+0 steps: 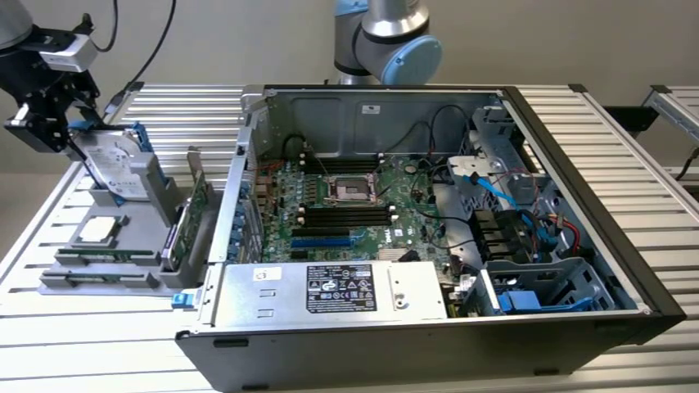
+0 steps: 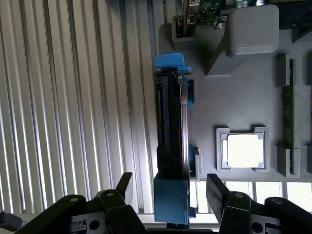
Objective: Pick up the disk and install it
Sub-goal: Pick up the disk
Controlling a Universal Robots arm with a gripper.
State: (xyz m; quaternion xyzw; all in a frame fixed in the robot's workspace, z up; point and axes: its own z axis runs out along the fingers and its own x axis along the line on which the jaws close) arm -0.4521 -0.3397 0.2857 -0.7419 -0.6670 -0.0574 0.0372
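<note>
While your spread gripper hangs over the disk at the exterior view's left, a skewed pinch could tip it.

Cannot see the lower part of the disk from the exterior view: sunk behind the grey holder. From the wrist, met the disk edge-on, so no sight of its broad faces. Cannot trace the jaws to their roots: cut by that picture's edge. Cannot follow the arm past the exterior view's top left corner. Cannot read the power supply label: print too small. Cannot make out markings on the CPU chip: washed out white.
</note>
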